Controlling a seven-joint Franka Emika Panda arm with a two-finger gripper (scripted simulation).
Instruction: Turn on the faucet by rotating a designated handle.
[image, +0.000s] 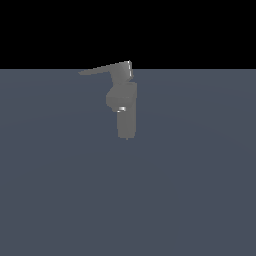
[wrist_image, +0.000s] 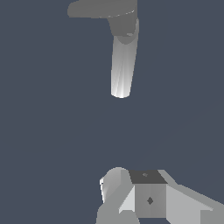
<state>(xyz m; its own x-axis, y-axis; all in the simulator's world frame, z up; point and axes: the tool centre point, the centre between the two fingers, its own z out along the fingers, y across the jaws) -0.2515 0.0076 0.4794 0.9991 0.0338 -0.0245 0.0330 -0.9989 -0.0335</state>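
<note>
In the exterior view, the matte dark-grey blocky faucet (image: 123, 100) stands on the flat blue-grey floor (image: 190, 190); its thin flat grey tapering handle (image: 102, 69) juts from the boxy top toward the exterior view's left. In the wrist view, the pale grey gripper (wrist_image: 144, 197) sits well apart from the faucet (wrist_image: 124, 57); its finger spacing cannot be told.

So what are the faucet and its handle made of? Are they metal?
Hard to say, since this is a simulator's render. The faucet looks like matte dark-grey metal or plastic: mostly dull, with small bright glints, and a broad pale sheen on the long part in the wrist view. The handle is a thin flat grey blade with the same dull finish, so probably the same stuff.
</note>
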